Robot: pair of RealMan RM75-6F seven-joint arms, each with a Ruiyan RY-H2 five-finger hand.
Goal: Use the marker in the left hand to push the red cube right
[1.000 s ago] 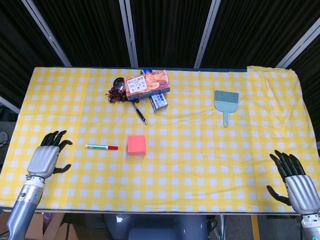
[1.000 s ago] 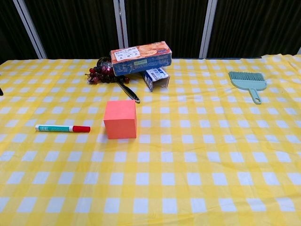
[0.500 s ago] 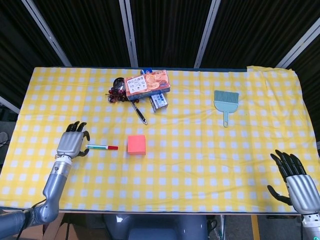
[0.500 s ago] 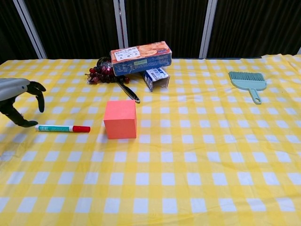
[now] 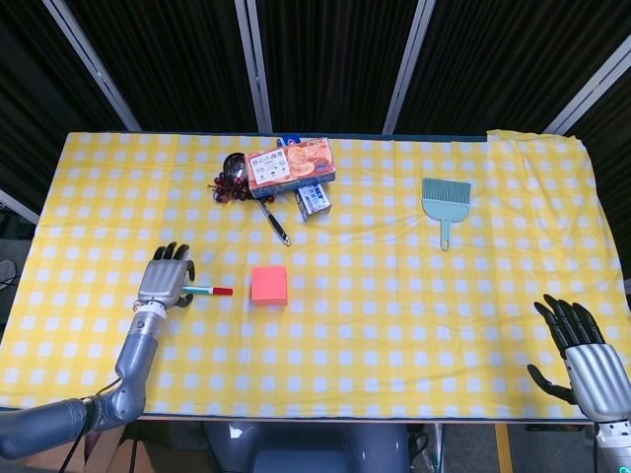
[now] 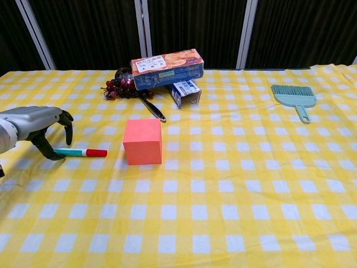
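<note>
On the table (image 5: pixel 394 325), near its left front: we see the marker (image 5: pixel 207 290), the red cube (image 5: pixel 269 285) and the left hand (image 5: pixel 166 280).
Marker: lies flat on the checked cloth, red cap pointing right toward the red cube (image 6: pixel 143 141), green-and-white barrel (image 6: pixel 70 152) toward the left hand (image 6: pixel 34 124).
Red cube: we find it just right of the marker's cap, a small gap between them, not touching.
Left hand: arched over the barrel end of the marker, fingers (image 6: pixel 68 125) curled downward and thumb below; we cannot tell whether they have closed on the barrel or only touch it.
Right hand (image 5: pixel 582 353): at the front right corner, fingers apart, holding nothing, well away from cube and marker; seen in the head view only.
Back of table: we note a biscuit box (image 5: pixel 291 165) resting on a smaller box (image 5: pixel 314 200), grapes (image 5: pixel 225 187) and a spoon (image 5: pixel 258 199) beside them.
Right of centre: a small brush (image 5: pixel 445 202) lies alone, bristles away from the robot.
</note>
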